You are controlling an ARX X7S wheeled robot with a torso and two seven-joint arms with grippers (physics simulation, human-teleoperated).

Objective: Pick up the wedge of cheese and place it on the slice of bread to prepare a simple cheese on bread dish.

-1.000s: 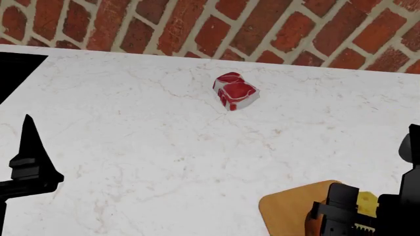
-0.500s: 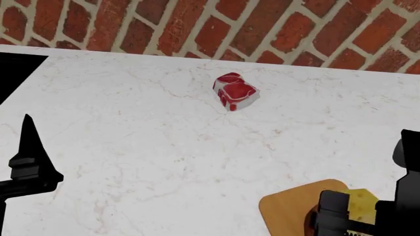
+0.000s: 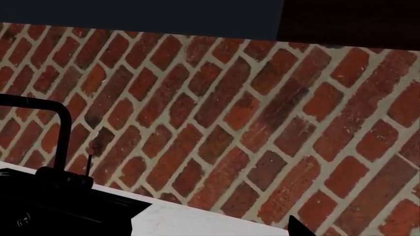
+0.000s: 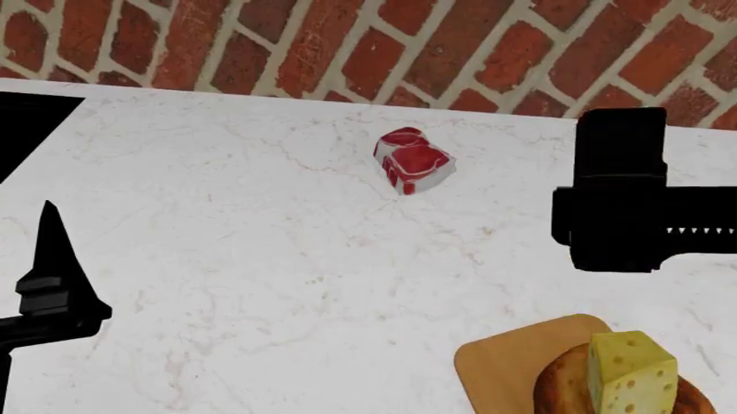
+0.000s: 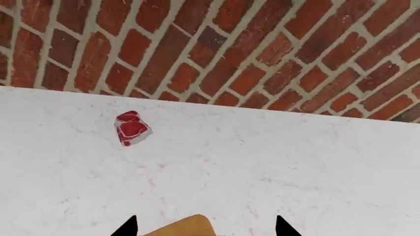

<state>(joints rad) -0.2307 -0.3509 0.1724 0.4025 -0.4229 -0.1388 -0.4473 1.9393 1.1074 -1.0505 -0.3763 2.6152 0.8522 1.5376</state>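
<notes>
The wedge of cheese (image 4: 631, 375), yellow with darker holes, rests on top of the slice of bread (image 4: 555, 388), a golden-brown crusty round at the lower right. The bread lies on a tan board (image 4: 501, 360). My right gripper (image 4: 620, 185) is raised well above and beyond them, apart from the cheese. In the right wrist view its fingertips (image 5: 128, 228) stand wide apart and empty, with a corner of the board (image 5: 187, 227) between them. My left gripper (image 4: 52, 276) hovers at the far left, empty. Both of its fingertips (image 3: 298, 229) show in the left wrist view.
A red-and-white meat chunk (image 4: 412, 161) lies on the white marble counter (image 4: 254, 259) near the brick wall (image 4: 345, 43); it also shows in the right wrist view (image 5: 132, 128). A black sink (image 3: 59, 211) with a black faucet (image 3: 62, 123) is at the far left.
My right gripper has let go of the cheese and risen up and away from the board. The cheese now stands uncovered on the bread. The left arm has not moved.
</notes>
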